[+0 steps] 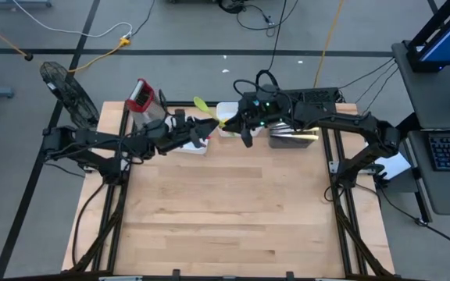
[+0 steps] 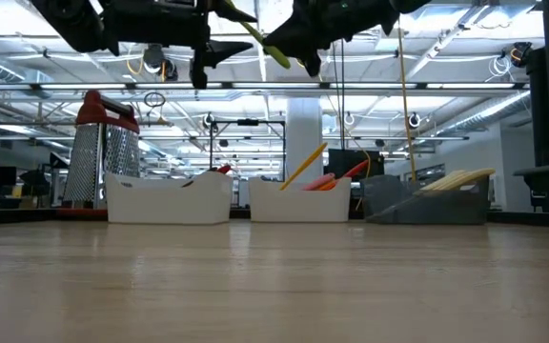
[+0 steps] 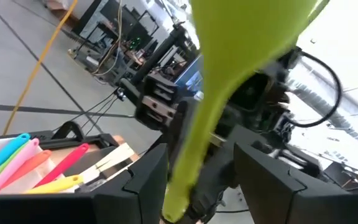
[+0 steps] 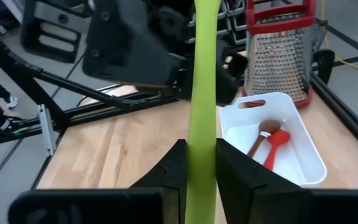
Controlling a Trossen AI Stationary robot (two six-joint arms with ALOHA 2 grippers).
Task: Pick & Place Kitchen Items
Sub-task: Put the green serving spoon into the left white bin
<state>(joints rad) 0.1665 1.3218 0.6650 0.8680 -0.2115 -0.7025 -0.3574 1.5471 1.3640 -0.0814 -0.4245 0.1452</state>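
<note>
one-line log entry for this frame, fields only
phase: handover in air | right gripper: shut on green spatula | left gripper: open around it | trays: at back of table

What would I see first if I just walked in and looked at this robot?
You'd spot the bright green utensil held up in the air above the back of the table, pinched by the right gripper with the left gripper open around its other end. Behind them stands a shiny red-topped grater beside white trays of colourful utensils.

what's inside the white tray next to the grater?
White tray holds a brown spoon and a red spoon. Its near end is partly covered by the black fingers of the right hand.
</note>
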